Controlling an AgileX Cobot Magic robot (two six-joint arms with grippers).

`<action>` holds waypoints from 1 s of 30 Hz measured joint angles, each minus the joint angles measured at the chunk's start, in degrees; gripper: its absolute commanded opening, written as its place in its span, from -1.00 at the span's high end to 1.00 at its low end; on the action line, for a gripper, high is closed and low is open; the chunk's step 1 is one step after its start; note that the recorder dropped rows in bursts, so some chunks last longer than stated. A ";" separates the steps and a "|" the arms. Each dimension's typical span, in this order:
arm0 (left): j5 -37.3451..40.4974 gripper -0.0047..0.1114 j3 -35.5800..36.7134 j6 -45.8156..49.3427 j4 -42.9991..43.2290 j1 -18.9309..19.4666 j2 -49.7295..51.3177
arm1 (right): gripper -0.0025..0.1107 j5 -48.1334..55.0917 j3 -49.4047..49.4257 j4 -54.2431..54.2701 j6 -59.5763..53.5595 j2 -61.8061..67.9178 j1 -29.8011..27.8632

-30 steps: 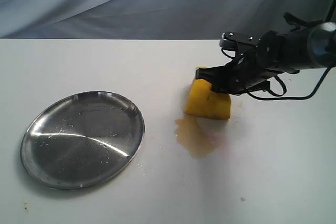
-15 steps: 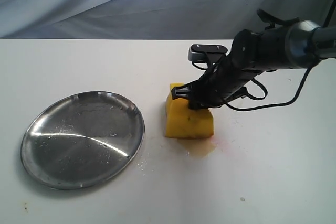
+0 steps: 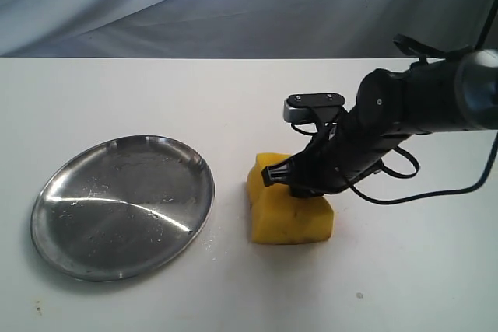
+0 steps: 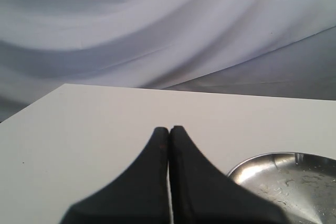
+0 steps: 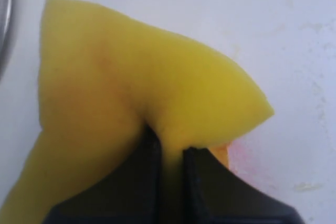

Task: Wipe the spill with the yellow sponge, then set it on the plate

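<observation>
2 black grippers are shown, 1 in each wrist view. The right gripper [image 3: 289,179] is seen extended in from the right of the exterior view and is clamped on the upper edge of the thick, bright yellow foam sponge [image 3: 289,215]. In the right wrist view the foam is pinched into a fold between the 2 dark fingers [image 5: 149,150]. The sponge is rested on the white table [image 3: 117,91], near the middle of the exterior view. It is placed just right of the round, shallow, scratched stainless-steel plate [image 3: 122,205] and is separated from it by a narrow strip of bare table. A faint pink smear [image 5: 239,156] is shown on the table, touching the sponge's edge beside the gripper. The left gripper [image 4: 169,128] is held over the table with its fingers pressed together on nothing, and part of the plate's rim is seen near it. A grey draped cloth [image 3: 156,5] is hung behind the table.
</observation>
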 measured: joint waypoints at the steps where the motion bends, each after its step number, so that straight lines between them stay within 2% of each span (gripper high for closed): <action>1: 0.00 0.92 0.00 0.00 0.00 0.00 0.00 | 0.96 -0.69 1.14 0.00 0.39 -0.60 -0.13; 9: 0.00 0.92 0.00 0.00 0.00 0.00 0.00 | 0.96 -3.12 5.13 -4.52 7.95 -2.30 -4.08; 19: 0.00 0.92 0.00 0.00 0.00 0.00 0.00 | 0.96 -10.62 5.65 -8.69 14.92 -1.99 -15.00; 23: 0.00 0.92 0.00 0.00 0.00 0.00 0.00 | 0.96 -10.32 1.94 -10.19 15.56 -0.43 -18.56; 30: 0.00 0.92 0.00 0.00 0.00 0.00 0.00 | 0.96 -3.28 -9.53 -12.45 15.56 5.66 -18.64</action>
